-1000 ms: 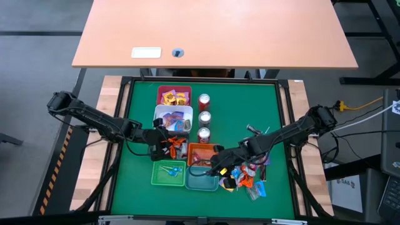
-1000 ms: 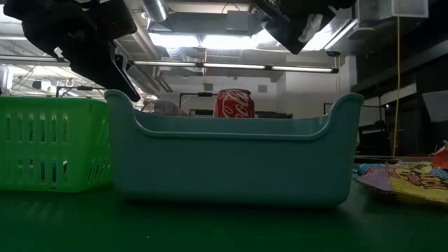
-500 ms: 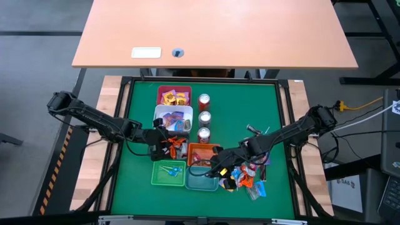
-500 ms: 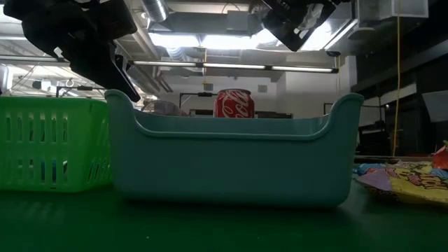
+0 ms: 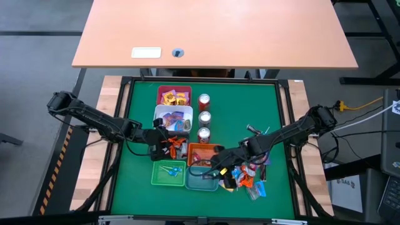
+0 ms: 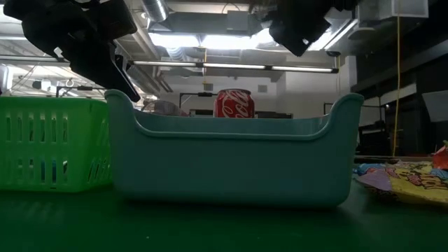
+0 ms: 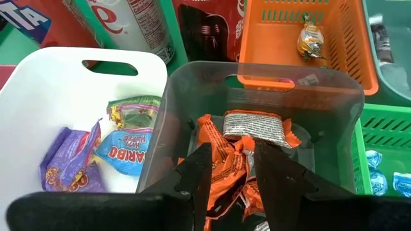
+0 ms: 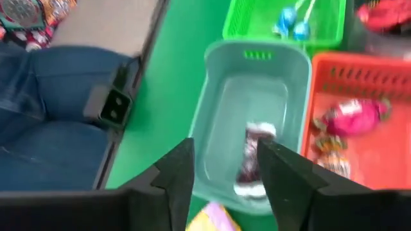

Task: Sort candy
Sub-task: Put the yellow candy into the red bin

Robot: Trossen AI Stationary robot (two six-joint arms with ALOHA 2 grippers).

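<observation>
My right gripper stands open above the teal bin. A dark-wrapped sweet shows blurred inside that bin, below the fingers. A loose heap of candy lies on the green mat to the right of the teal bin. My left gripper is open, slanting down over a clear bin that holds orange-wrapped sweets. My left gripper has its fingertips over the orange wrappers in the clear bin; I cannot tell whether they touch them. My right gripper touches nothing.
An orange bin with a few sweets sits behind the teal one, a green bin with blue lollipops to its left. A white bin and a red bin stand farther back. Three cans stand in a row. A person's leg is beside the table.
My right gripper has opened over the teal bin without moving. The pale thing that showed between its fingers in the low view is gone from them.
</observation>
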